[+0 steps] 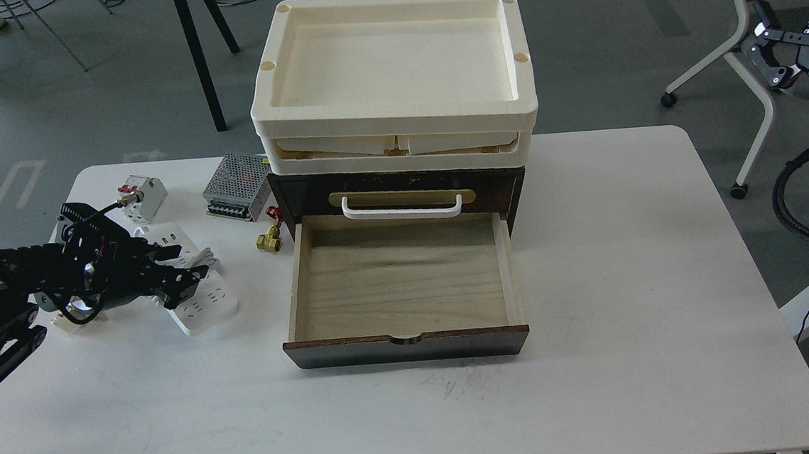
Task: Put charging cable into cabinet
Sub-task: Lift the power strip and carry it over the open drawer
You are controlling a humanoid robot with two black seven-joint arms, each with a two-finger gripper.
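One pincer, the left [184, 281], hovered spread over the charging cable [200, 305], grasp seemingly pending; next, closing and carrying it right into the cabinet's [405, 344] open drawer.

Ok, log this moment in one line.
left gripper: over charging cable, grasp unclear | cabinet drawer: open, holds nothing | right gripper: off-table, idle

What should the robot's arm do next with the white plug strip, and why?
Probably close the left gripper on the charging cable and lift it. The fingers are right over the strip, which lies on the table, and the cabinet drawer already stands open and empty.
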